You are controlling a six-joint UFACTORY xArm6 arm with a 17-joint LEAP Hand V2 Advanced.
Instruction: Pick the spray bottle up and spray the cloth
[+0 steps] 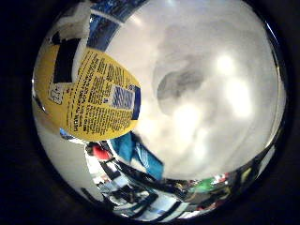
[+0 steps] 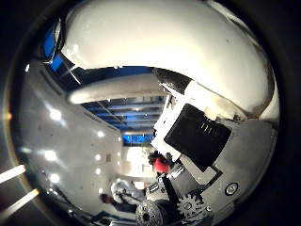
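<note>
The spray bottle has a yellow printed label and sits very close to the palm in the right little finger side palm view. In the right thumb side palm view its white rounded body fills the space by the palm. My right hand shows there as black and white fingers with gears, curled against the bottle's white body. A blue shape lies beside the bottle's label; I cannot tell whether it is the cloth. A small red part sits next to it.
A glossy white table surface with bright glare spots and a dark shadow lies past the bottle. A blue striped area and room clutter show beyond the table's edge.
</note>
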